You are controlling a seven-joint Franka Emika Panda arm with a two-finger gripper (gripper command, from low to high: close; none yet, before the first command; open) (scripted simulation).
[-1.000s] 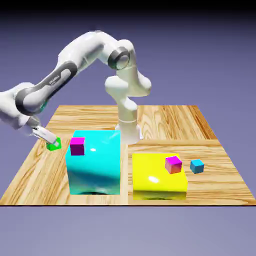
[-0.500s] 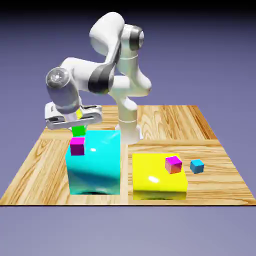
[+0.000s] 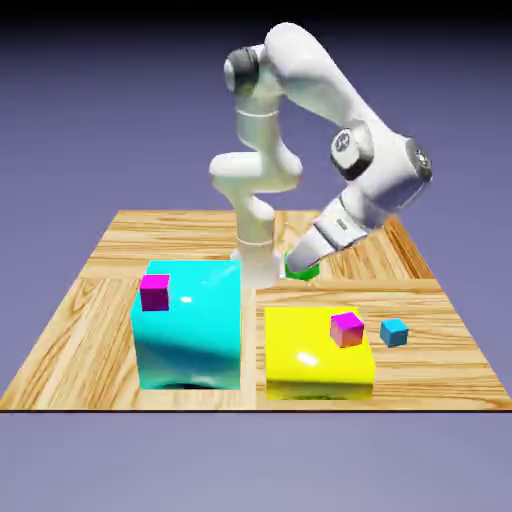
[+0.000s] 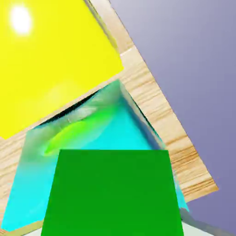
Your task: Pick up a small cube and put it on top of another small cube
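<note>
Tool (image 3: 300, 262) clamped on green cube (image 3: 302, 268) | cube between tips, above table (image 3: 400, 250), behind yellow block (image 3: 315, 345)

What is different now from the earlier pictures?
The gripper, shut on the green cube, carried it from the table's left edge in the exterior view, over the cyan block, to behind the yellow block. Blocks and other cubes stayed put.

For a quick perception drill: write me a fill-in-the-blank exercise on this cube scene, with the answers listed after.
1. The gripper is shut on the small ____ cube.
2. One magenta cube sits on the big ____ block.
3. The other magenta cube sits on the ____ block.
4. The small blue cube rests on the wooden ____.

Answers: green; cyan; yellow; table
</note>
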